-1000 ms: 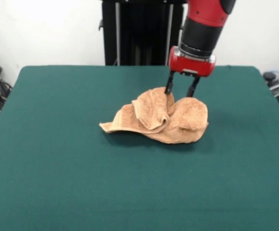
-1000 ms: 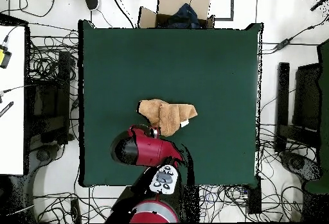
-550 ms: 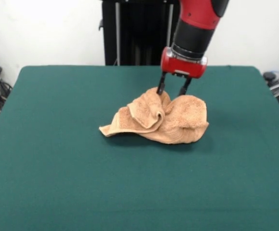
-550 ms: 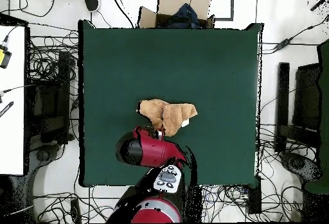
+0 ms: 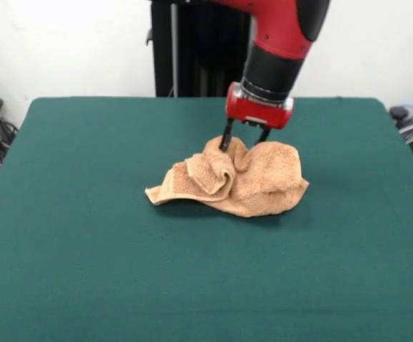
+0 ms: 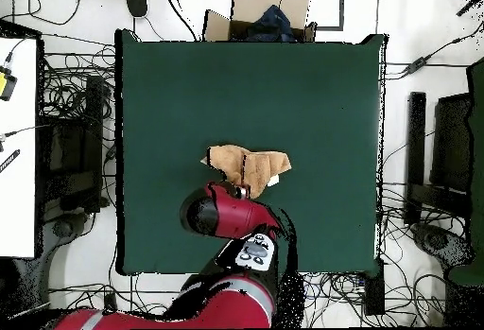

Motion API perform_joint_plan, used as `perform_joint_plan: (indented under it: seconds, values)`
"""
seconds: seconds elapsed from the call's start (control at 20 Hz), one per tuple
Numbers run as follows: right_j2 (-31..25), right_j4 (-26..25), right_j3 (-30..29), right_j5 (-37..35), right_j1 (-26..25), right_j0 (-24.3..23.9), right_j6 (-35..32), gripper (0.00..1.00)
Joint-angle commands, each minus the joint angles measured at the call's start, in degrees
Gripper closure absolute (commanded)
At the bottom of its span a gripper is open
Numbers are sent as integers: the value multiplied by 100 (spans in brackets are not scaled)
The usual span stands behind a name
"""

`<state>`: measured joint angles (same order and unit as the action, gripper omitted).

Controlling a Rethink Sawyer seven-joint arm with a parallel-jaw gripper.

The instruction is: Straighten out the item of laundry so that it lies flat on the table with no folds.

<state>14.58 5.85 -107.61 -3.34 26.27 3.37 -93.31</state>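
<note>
**Bunched-up towel under the red arm**

The big green table (image 5: 85, 271) fills most of the front view. It is much wider than the cloth on it. The red and black arm (image 5: 281, 43) comes down from above, with its round red wrist right over the cloth.

The towel (image 5: 263, 185) is light orange-tan and fluffy. It sits near the middle of the table, a bit toward the robot's side — all bunched up, with rolls and folds. One thin flap lies flat at one end.

The gripper (image 5: 243, 141) is at the top of the heap. Its two dark fingers (image 5: 225, 138) stand wide apart — pushed down into a fold, one tip hidden behind the cloth.
</note>
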Motion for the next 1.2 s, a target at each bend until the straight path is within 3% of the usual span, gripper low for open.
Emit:
perform_joint_plan:
  seconds: [0.05, 0.6, 0.65, 1.2]
  values:
    - [-41, -187, 759, 219, -510, -235, -617, 0]
    - [-102, -525, 957, 645, -764, -414, -651, 0]
    - [-114, -570, 945, 715, -773, -439, -713, 100]
    - [-113, -563, 956, 471, -666, -356, -761, 100]
